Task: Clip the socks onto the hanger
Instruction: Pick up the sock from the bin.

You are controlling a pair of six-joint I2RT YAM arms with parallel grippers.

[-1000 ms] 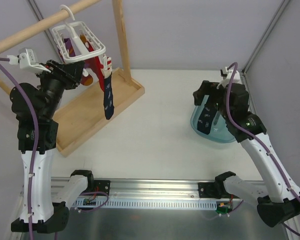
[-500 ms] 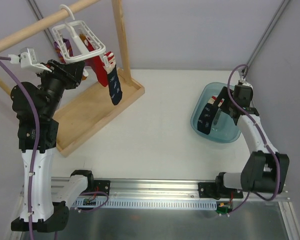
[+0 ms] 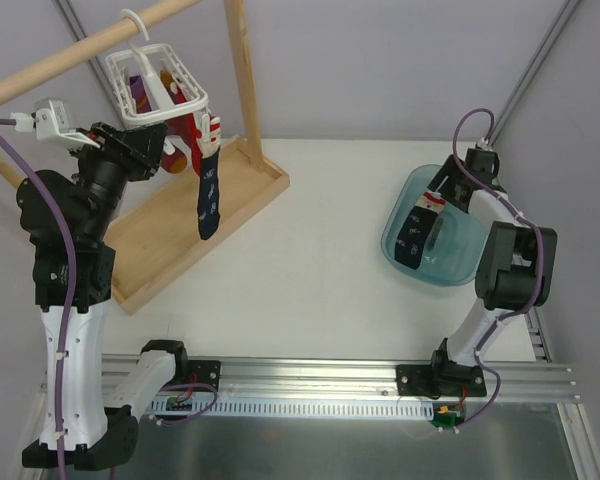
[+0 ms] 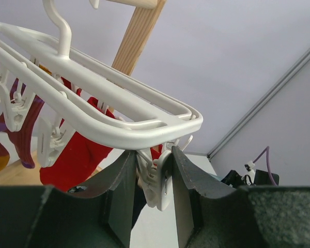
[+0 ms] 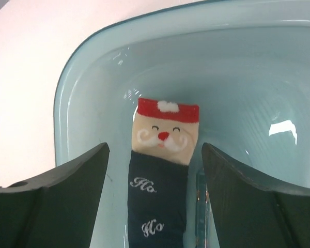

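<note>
**Sock-drying station: several socks hung, one in the basin**

Item 1: hanger [image 4: 119, 129], white plastic grid frame, hooked over a wooden rod [image 3: 80, 50]; its small clips dangle below it.

Item 2: first navy sock [image 3: 208, 200], hanging toe-down from the hanger's right-hand corner, over the wooden tray [image 3: 180, 240] at the foot of the rod frame.

Item 3: second navy sock [image 5: 157, 206], lying in the pale blue basin [image 5: 82, 93] at the right side of the surface [image 3: 320, 250]; its cuff shows a white-moustached face under a red cap, with "Ho" lettering below.

Item 4: left claw [image 4: 152, 170], raised under the hanger's edge; its fingers are pressed together on a white clip [image 4: 156, 183].

Item 5: right claw [image 5: 155, 147], over the basin; its fingers stand apart on either side of the second sock, clear of it.

Item 6: a red sock [image 4: 77, 155] and a purple-orange striped sock [image 4: 26, 129], both hanging from the hanger.
</note>
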